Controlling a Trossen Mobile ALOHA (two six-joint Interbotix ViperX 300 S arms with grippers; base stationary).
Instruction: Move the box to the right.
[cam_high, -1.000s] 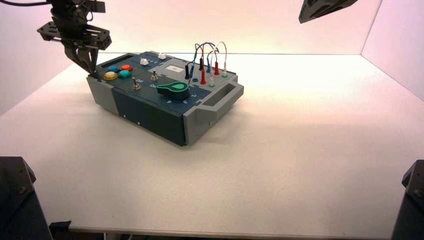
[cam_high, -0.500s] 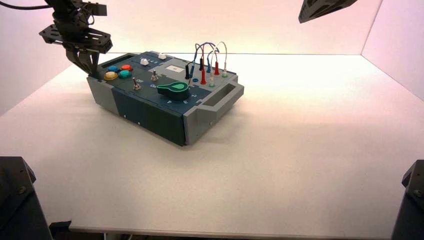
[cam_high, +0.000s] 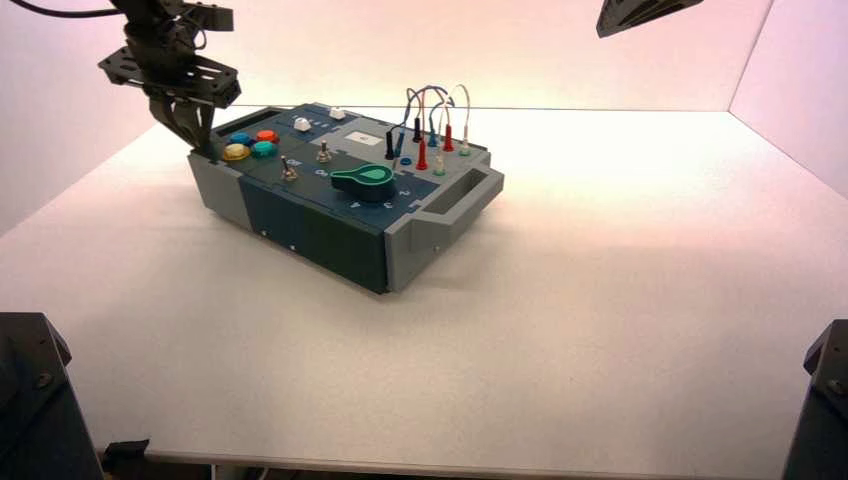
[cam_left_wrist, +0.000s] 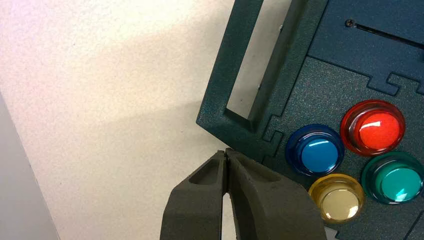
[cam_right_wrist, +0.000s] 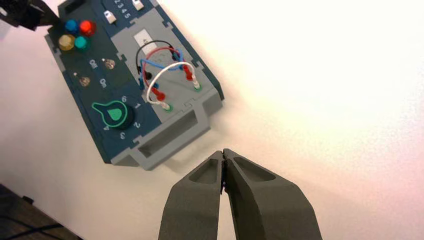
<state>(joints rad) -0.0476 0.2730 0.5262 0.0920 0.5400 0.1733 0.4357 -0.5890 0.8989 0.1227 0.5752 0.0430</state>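
Box (cam_high: 335, 195) on table (cam_high: 560, 330), left pincer (cam_high: 205, 148) at button-end corner.

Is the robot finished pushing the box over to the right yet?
Not yet, it seems. Done: the left tool, closed, is at the box's left end, by the yellow button. In hand: it looks to be pushing there. Left: the box sits left of the table's middle, with table on its right, so there's probably more to go. The right tool waits above the table.

The left claw (cam_high: 207, 149) is at the left end of the box (cam_high: 318, 238), the right claw (cam_high: 602, 33) well apart.
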